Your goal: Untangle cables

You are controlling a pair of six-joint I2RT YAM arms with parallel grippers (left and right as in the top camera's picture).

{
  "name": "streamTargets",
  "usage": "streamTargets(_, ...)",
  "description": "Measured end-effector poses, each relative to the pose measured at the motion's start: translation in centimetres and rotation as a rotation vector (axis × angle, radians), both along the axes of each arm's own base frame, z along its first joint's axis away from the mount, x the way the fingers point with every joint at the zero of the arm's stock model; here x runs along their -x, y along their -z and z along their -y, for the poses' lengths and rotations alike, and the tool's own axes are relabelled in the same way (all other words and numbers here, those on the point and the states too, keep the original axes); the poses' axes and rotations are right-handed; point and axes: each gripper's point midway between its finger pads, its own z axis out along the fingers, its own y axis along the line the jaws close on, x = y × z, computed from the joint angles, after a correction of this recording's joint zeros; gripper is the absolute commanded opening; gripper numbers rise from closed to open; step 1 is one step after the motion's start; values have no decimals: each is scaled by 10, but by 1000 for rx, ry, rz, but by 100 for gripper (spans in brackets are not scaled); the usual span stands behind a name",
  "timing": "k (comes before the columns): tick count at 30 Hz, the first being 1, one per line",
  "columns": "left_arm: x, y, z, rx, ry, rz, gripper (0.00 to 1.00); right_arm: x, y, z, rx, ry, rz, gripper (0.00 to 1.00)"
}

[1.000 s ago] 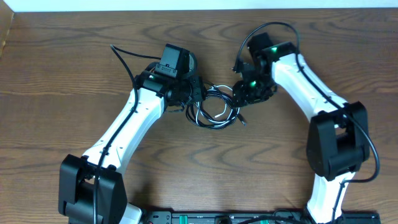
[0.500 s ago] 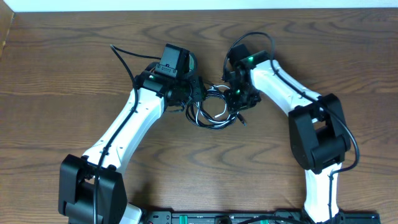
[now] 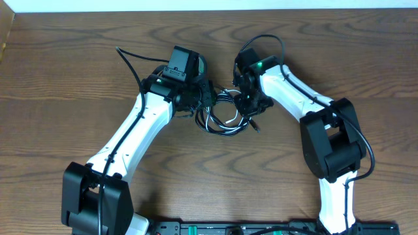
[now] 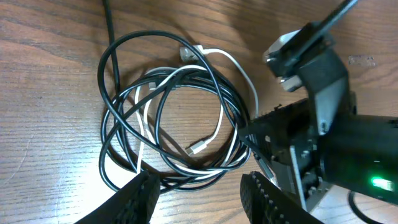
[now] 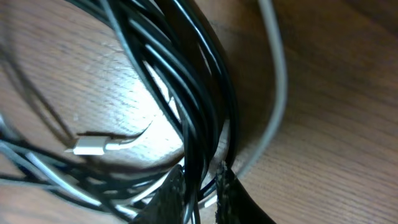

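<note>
A thin black cable and a thin white cable lie looped together on the wooden table, seen as one tangle from above. A silvery-white plug rests inside the loops. My left gripper is part open, its fingertips well above the bundle's edge. At the right side of the bundle my right gripper is shut on several black cable strands. The white cable runs just outside its right finger. From above, the left gripper and right gripper flank the tangle.
The right arm's black body with a green light fills the right of the left wrist view, close to the bundle. A thicker black cord runs from the left arm. Bare wooden tabletop surrounds the tangle.
The right arm swung left onto the bundle and its jaws closed on the black strands. The left arm and the tangle have stayed put.
</note>
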Motion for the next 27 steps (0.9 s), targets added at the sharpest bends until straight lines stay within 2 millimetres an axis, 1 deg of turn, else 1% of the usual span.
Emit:
streamTargets(2, 0, 0, 0, 0, 0, 0, 48, 0, 5, 1, 20, -6, 9, 10)
streamTargets(6, 0, 0, 0, 0, 0, 0, 48, -4, 7, -2, 37, -21, 50, 8)
streamTargets(8, 0, 0, 0, 0, 0, 0, 48, -6, 9, -2, 44, -24, 70, 4)
streamTargets(10, 0, 0, 0, 0, 0, 0, 48, -6, 9, -2, 56, -20, 82, 3)
streamTargets(11, 0, 0, 0, 0, 0, 0, 48, -6, 8, -2, 60, -14, 86, 1)
streamTargets(17, 0, 0, 0, 0, -1, -1, 48, -11, 8, 4, 112, -12, 123, 1)
streamTargets(20, 0, 0, 0, 2, -4, -1, 48, -10, 7, 5, 111, -12, 120, 1)
streamTargets(24, 0, 0, 0, 3, -6, -2, 48, -11, 6, 3, 40, -15, 89, 1)
streamTargets(27, -1, -1, 0, 5, -7, 1, 49, -12, 1, 1, -76, -21, 59, 1)
